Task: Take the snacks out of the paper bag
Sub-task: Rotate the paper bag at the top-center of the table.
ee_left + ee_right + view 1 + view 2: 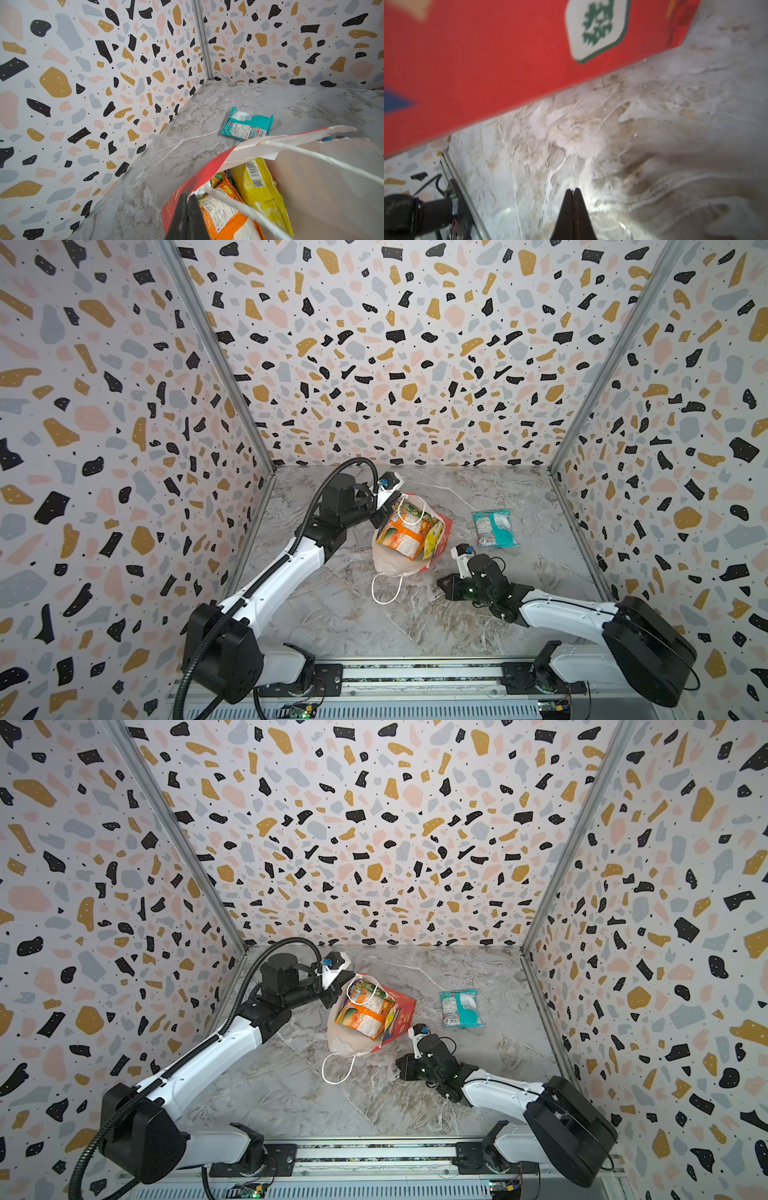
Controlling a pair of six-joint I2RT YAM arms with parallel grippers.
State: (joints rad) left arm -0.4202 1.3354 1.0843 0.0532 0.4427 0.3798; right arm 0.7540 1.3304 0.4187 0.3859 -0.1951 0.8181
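The red paper bag [444,526] [404,1011] leans in the middle of the table, with its white inside facing up. My left gripper [380,517] [188,196] is shut on the bag's far rim [187,185]. Inside lie an orange snack packet [405,533] [224,218] and a yellow one [434,537] [259,187]. A teal packet [494,526] [461,1006] [247,125] lies flat on the table to the right of the bag. My right gripper [440,583] [572,190] is shut and empty, low over the table beside the bag's red side [488,72].
A white cord handle [386,591] trails from the bag onto the marble table [519,572] toward the front. Terrazzo-patterned walls [124,448] close the table on three sides. A metal rail [415,674] with the arm bases runs along the front edge.
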